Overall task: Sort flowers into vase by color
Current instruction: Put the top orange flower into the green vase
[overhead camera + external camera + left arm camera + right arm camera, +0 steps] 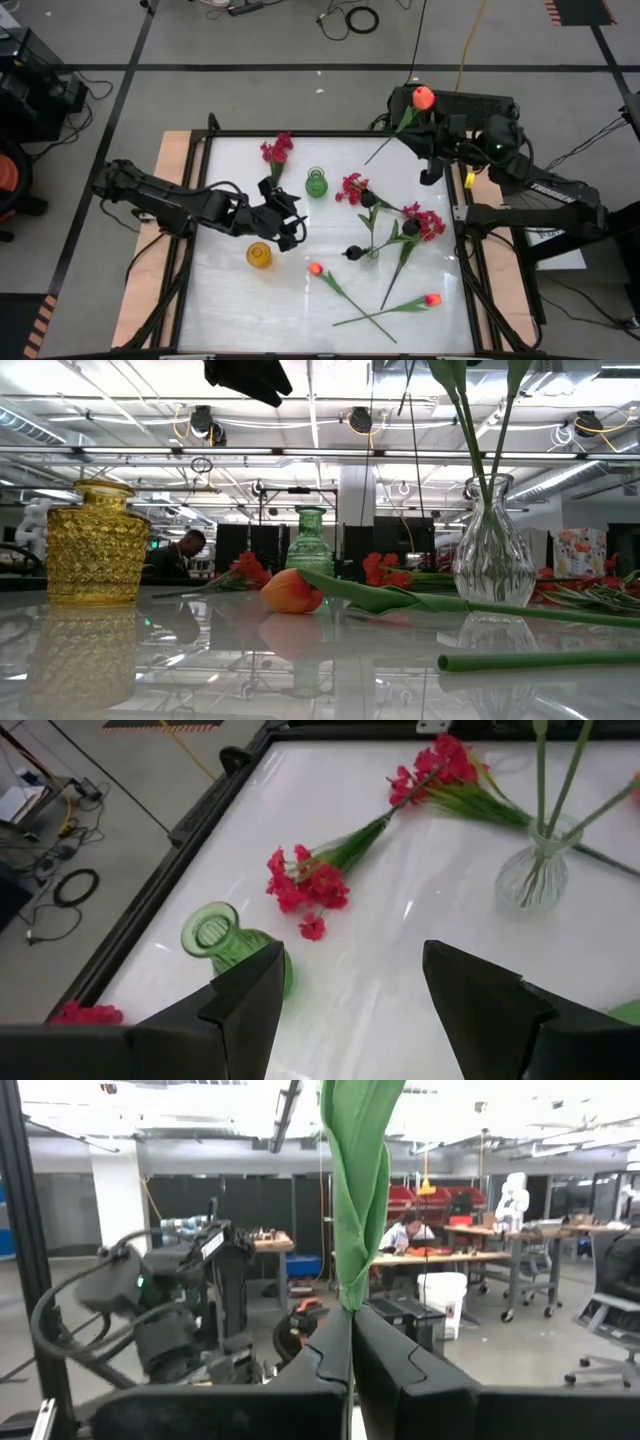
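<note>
Tulip carry, vase drop pending

Your right gripper, upper right of frame, is clamped on a tulip; steer it to the yellow vase. Left gripper hangs apart mid-desk.

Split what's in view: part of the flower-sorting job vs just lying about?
Job:
- crimson-pink flower sprays
- orange-red tulip buds on green stems
- black rose-like blooms
- green glass vase
- amber glass vase
- clear glass vase
- right gripper holding a tulip

Lying about:
- coiled black cable on the floor
</note>
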